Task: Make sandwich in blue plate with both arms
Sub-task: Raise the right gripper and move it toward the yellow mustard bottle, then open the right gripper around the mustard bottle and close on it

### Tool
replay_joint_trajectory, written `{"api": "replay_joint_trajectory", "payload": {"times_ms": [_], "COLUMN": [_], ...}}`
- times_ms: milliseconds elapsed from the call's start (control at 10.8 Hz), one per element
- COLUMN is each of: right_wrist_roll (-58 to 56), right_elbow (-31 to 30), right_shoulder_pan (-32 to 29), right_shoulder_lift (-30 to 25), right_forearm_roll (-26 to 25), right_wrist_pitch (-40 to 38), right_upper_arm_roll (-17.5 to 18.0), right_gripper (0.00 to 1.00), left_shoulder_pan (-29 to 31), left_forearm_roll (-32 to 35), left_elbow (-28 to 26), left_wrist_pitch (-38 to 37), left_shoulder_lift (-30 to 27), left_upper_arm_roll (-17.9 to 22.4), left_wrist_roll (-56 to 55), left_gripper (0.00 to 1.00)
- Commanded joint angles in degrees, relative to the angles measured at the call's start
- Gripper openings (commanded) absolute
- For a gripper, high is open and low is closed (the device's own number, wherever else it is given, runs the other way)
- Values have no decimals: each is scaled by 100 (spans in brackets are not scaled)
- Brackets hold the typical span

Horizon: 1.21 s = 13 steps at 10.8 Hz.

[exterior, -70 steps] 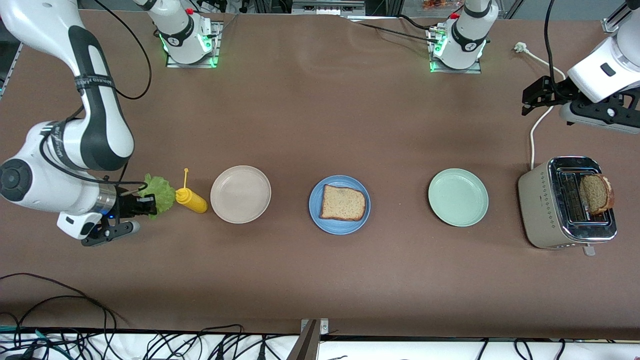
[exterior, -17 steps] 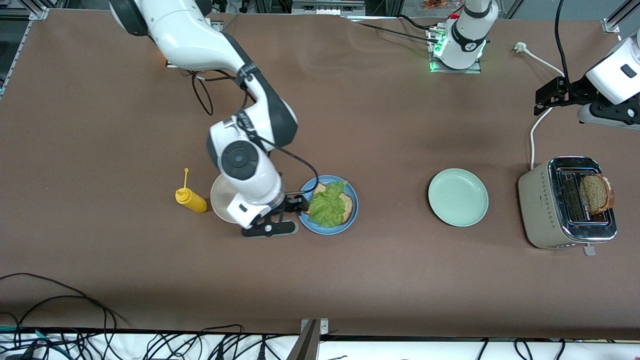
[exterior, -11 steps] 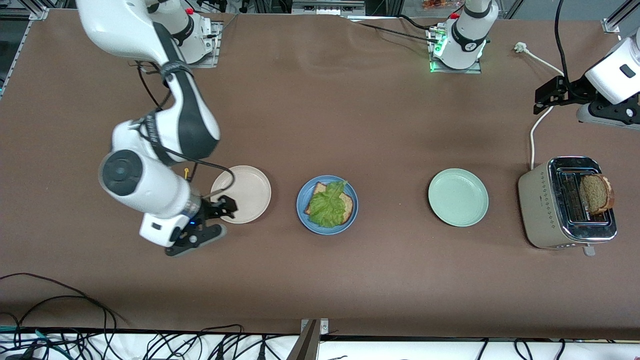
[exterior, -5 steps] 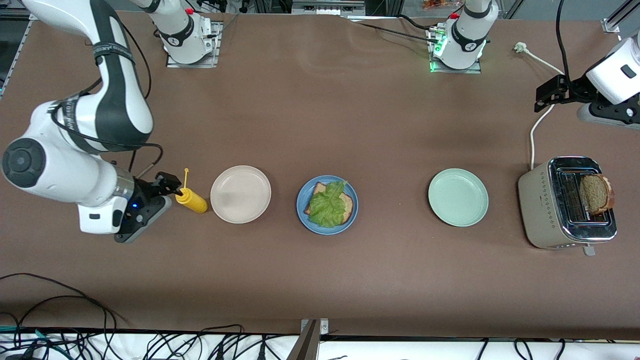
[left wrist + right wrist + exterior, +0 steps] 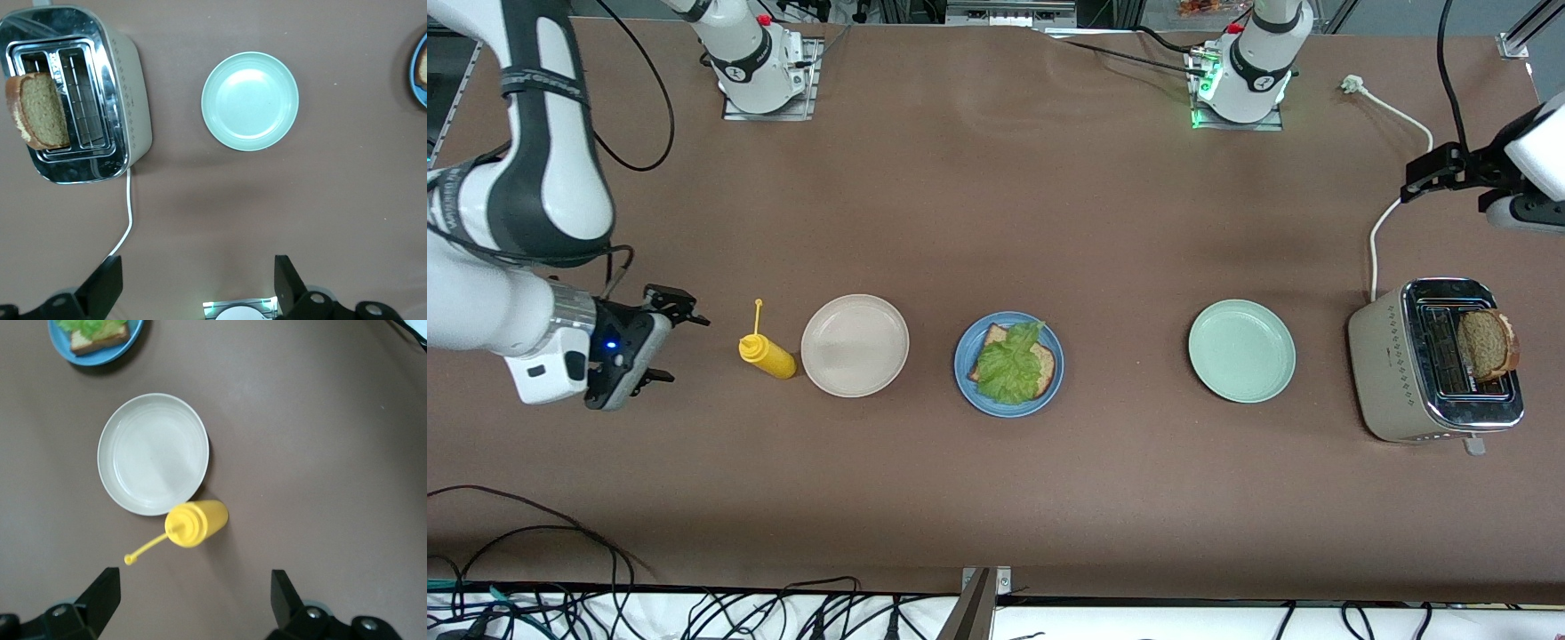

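The blue plate (image 5: 969, 384) lies mid-table and holds a brown bread slice (image 5: 1044, 364) with a ruffled lettuce leaf (image 5: 1009, 364) on top. The right wrist view also shows the blue plate (image 5: 127, 341), bread (image 5: 100, 341) and lettuce (image 5: 87, 325). A second bread slice (image 5: 1487, 342) (image 5: 40, 110) stands in the toaster (image 5: 1392, 373) (image 5: 130, 87). My right gripper (image 5: 670, 344) (image 5: 193, 593) hangs open and empty over the table beside the mustard bottle (image 5: 767, 354), toward the right arm's end. My left gripper (image 5: 1427, 173) (image 5: 197, 283) hangs open and empty over the table near the toaster's cord (image 5: 1375, 240).
A beige plate (image 5: 855, 345) (image 5: 153, 453) sits between the mustard bottle (image 5: 197, 522) and the blue plate. A mint-green plate (image 5: 1241, 350) (image 5: 250, 100) lies between the blue plate and the toaster. The arm bases stand along the table's edge farthest from the front camera.
My right arm let go of the lettuce on the bread, then swung away past the beige plate and the bottle toward its end of the table. The left gripper drifted slightly toward its own end.
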Motion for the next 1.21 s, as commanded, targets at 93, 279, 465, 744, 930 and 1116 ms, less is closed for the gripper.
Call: {"api": "replay_joint_trajectory", "payload": {"times_ms": [93, 279, 465, 744, 930, 1116], "right_wrist_roll": [-1989, -2808, -3678, -4725, -5270, -6138], "right_elbow": [-674, -684, -684, -675, -675, -675], "right_shoulder_pan": [-642, -765, -906, -1091, -1161, -1196], "right_shoulder_lift": [-149, 9, 333, 756, 1028, 1388], "right_forearm_roll": [777, 1111, 1655, 2192, 2552, 3219], "right_wrist_pitch": [63, 63, 89, 159, 168, 203], "right_upper_arm_roll": [136, 136, 136, 136, 127, 119], "right_gripper": [100, 100, 100, 100, 100, 100], "left_shoulder_pan": [63, 72, 72, 54, 2, 1], "left_forearm_roll": [-15, -24, -15, 63, 177, 240], "left_elbow": [268, 268, 277, 268, 268, 268], "left_wrist_pitch": [-76, -76, -76, -76, -85, -94], "left_shoulder_lift": [240, 240, 249, 232, 223, 188], "left_upper_arm_roll": [-31, -39, -39, -74, -145, -276], "left_wrist_roll": [51, 42, 42, -11, -29, -37], "left_gripper": [100, 100, 100, 100, 100, 100]}}
